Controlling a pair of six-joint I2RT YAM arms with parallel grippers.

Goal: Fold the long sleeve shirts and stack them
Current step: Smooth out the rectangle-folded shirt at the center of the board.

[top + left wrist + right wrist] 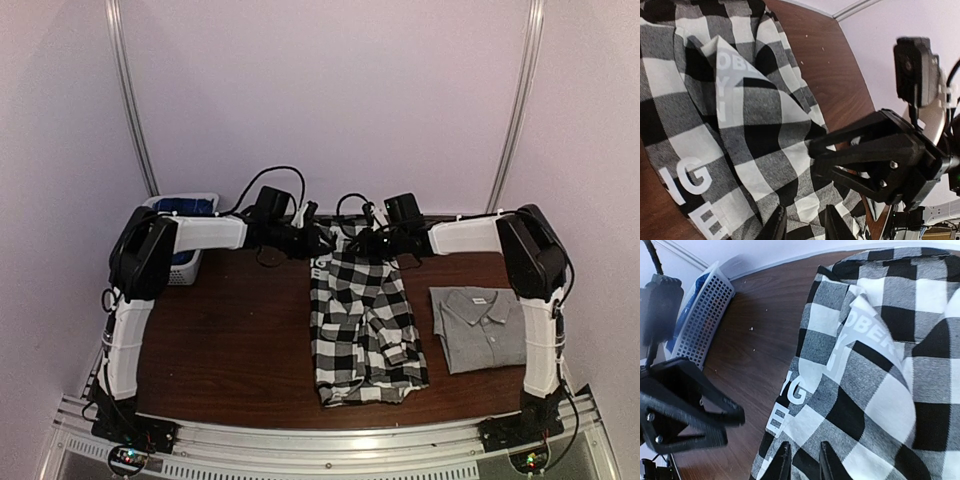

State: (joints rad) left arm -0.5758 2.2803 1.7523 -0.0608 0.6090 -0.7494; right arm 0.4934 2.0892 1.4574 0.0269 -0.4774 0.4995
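The black-and-white check flannel shirt (pixel 362 330) lies folded lengthwise in the middle of the table, with white lettering (pixel 795 395) near its left edge. It covers much of the left wrist view (pixel 740 115) and the right wrist view (pixel 880 370). My left gripper (pixel 305 238) and right gripper (pixel 375 240) are both at its far end. In the left wrist view my gripper (pixel 805 227) has its jaws apart over wrinkled check cloth. In the right wrist view my gripper (pixel 804 465) also has its jaws apart over the cloth. The plain grey collared shirt (pixel 483 327) lies folded to the right.
A white slotted basket (pixel 185 240) with blue contents stands at the far left corner and shows in the right wrist view (pixel 700 325). Bare brown tabletop (pixel 230 340) lies left of the check shirt. The back wall is just behind the grippers.
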